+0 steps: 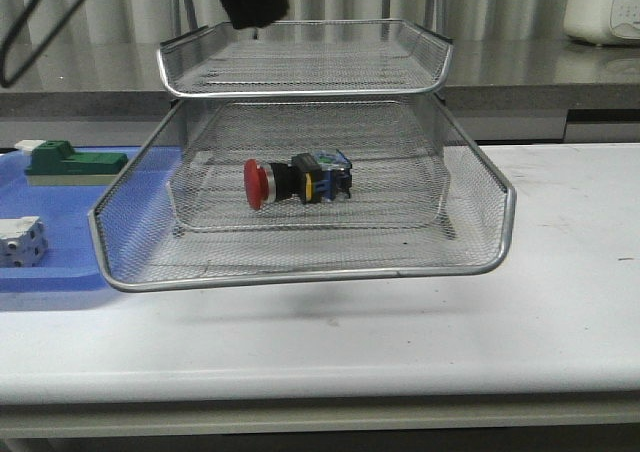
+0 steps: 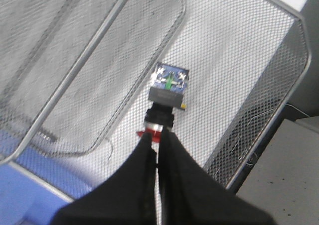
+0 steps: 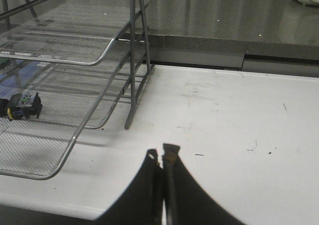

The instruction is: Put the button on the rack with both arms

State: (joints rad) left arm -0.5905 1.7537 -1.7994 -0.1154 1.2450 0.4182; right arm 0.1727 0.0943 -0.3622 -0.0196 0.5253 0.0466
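- The button (image 1: 296,181) lies on its side on the mesh of a lower tray of the rack (image 1: 300,272), so I judge the placing done.
- My left gripper (image 2: 158,144) hangs above the red cap, jaws together, holding nothing; I'd lift it straight up, clear of the upper tray rim.
- My right gripper (image 3: 163,158) is closed and empty over bare table (image 3: 239,115), well apart from the rack's posts.

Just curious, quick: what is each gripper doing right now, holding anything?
Left gripper: shut, empty, above the button.
Right gripper: shut, holding nothing.
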